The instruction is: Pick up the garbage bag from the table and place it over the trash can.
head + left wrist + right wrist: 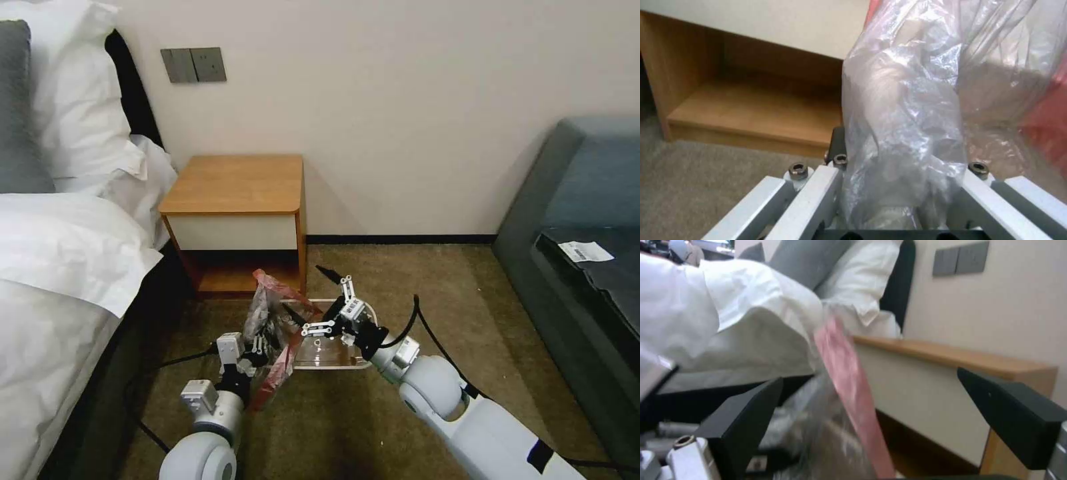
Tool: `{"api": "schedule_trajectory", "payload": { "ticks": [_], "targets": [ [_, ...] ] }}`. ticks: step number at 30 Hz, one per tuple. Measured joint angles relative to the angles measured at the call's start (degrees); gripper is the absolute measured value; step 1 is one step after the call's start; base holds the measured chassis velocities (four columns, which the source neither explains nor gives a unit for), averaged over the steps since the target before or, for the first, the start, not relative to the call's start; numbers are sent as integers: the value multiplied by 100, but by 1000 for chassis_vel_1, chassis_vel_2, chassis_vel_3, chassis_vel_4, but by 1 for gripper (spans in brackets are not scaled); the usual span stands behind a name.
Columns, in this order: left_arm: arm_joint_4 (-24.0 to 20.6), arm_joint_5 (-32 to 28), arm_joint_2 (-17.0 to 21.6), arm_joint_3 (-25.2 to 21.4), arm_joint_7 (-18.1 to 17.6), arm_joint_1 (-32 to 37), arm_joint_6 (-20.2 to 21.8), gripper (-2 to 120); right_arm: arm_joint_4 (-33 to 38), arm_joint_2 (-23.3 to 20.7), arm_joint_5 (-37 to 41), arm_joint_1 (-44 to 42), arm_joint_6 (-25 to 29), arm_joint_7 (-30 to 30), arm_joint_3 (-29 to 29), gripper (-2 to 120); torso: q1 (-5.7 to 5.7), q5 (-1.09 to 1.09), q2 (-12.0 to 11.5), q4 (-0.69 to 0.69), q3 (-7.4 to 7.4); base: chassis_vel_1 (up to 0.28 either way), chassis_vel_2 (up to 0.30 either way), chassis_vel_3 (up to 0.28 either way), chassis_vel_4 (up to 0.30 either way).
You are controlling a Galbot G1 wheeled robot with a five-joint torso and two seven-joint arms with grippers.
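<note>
The garbage bag (pixel 268 313), crinkly translucent grey plastic with a red band, is held bunched up above the carpet in front of the table (pixel 233 183). My left gripper (pixel 259 347) is shut on its lower part. In the left wrist view the plastic (pixel 907 116) rises between the finger links. The clear plastic trash can (pixel 337 359) sits on the floor just right of the bag. My right gripper (pixel 310 292) hovers open over the can's left rim. In the right wrist view the bag's red band (pixel 846 383) runs between its open black fingers (pixel 744 420).
A bed with white linen (pixel 60 267) fills the left side. A dark sofa (pixel 587 267) stands on the right. The wall (pixel 413 120) is close behind the table, and black cables (pixel 433 333) trail over the carpet beside the arms.
</note>
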Motion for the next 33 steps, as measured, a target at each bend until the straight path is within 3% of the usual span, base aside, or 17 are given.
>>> {"api": "schedule_trajectory", "payload": {
  "ticks": [13,16,24,33],
  "targets": [
    [-47,51,-11,33,29,57,-39,11,-343,34,358,357,-120,5,-286,98,0,-1,0,0,0,0,0,0,0],
    [-45,66,-12,39,34,68,-47,11,-366,38,362,394,-103,15,-318,92,-1,0,0,0,0,0,0,0,0],
    [-39,62,-4,29,37,69,-50,11,-345,20,355,354,-57,40,-345,57,-1,0,0,0,0,0,0,0,0],
    [-45,54,-34,19,37,42,-50,11,-283,-5,344,319,-49,68,-316,29,0,0,1,0,0,0,0,0,0]
  ]
}}
